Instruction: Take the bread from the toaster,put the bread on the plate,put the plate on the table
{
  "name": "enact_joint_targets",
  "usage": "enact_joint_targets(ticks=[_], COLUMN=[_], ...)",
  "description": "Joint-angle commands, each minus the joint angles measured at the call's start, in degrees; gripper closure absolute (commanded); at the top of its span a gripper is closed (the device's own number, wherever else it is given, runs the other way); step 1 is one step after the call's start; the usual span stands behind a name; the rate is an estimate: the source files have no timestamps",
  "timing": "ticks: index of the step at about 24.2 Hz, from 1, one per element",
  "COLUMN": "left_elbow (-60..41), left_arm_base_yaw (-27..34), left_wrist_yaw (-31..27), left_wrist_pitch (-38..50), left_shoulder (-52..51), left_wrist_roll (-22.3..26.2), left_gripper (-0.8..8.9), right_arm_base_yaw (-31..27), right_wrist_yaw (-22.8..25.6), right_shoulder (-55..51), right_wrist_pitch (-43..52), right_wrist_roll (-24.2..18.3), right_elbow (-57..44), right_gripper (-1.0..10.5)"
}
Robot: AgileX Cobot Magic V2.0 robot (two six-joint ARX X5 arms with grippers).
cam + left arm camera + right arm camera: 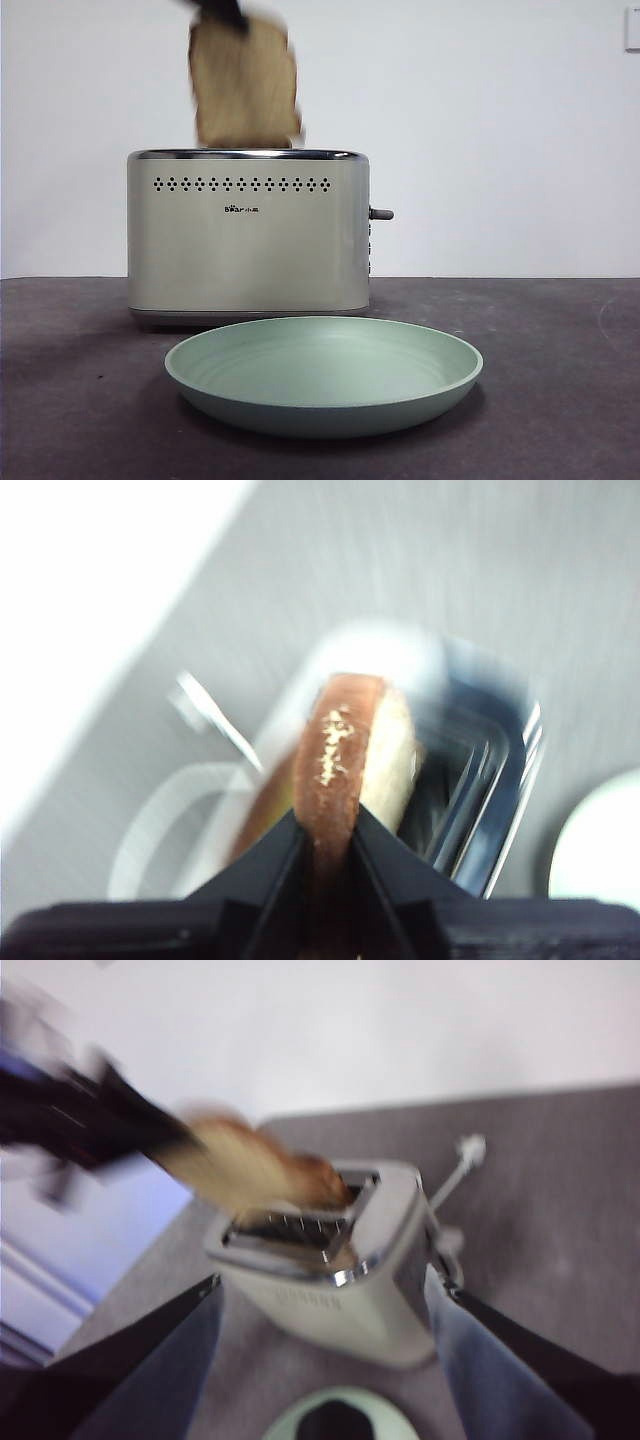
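Observation:
The bread point(245, 85) is a tan slice with a brown crust, blurred, hanging over the toaster point(248, 240) with its lower edge at the chrome top rim. My left gripper point(222, 12) is shut on the slice's top edge. In the left wrist view the jaws point(325, 850) pinch the crust of the bread point(340, 750) above the toaster's slots point(480, 770). The mint-green plate point(325, 375) lies on the table point(560, 400) in front of the toaster. My right gripper point(322, 1278) is open and holds nothing, high above the toaster point(340, 1310) and the plate point(335, 1415).
A grey lever point(381, 213) sticks out of the toaster's right side. A white cord point(455, 1165) runs off behind the toaster. A white wall stands behind the table.

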Motion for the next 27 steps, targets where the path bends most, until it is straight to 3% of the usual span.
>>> enact_joint_targets(ticks=[1, 5, 8, 12, 19, 23, 27], left_elbow=[8.6, 15.7, 15.8, 15.6, 15.3, 9.9, -3.0], left_arm_base_yaw=[-1.3, -3.9, -5.6, -8.0, -11.9, -13.8, -15.6], left_wrist_yaw=[0.8, 2.6, 1.0, -2.3, -10.8, -13.2, -16.8], left_wrist_pitch=[-2.6, -10.0, -16.3, -17.1, -17.3, -17.4, -17.3], left_shoulder=[-1.3, -3.8, -5.4, -6.7, -8.2, -11.5, -18.3], left_wrist_roll=[-5.4, -11.1, -12.2, -17.5, -23.2, -23.5, -24.2], left_gripper=[8.22, 8.22, 8.21, 8.21, 8.21, 8.21, 8.21], right_arm_base_yaw=[0.2, 0.6, 2.4, 5.9, 11.1, 11.8, 11.8], right_wrist_yaw=[0.2, 0.4, 3.2, 7.4, 7.9, 7.9, 11.1], right_shoulder=[1.4, 5.0, 8.0, 12.0, 19.8, 23.7, 27.3], right_wrist_pitch=[-4.4, -11.9, -14.6, -16.1, -17.0, -17.0, -17.7], right_wrist_roll=[-3.0, -6.3, -8.0, -9.2, -11.3, -12.1, -13.2], right_elbow=[0.1, 0.1, 0.1, 0.1, 0.1, 0.1, 0.1], right_gripper=[6.0, 6.0, 6.0, 6.0, 6.0, 6.0, 6.0])
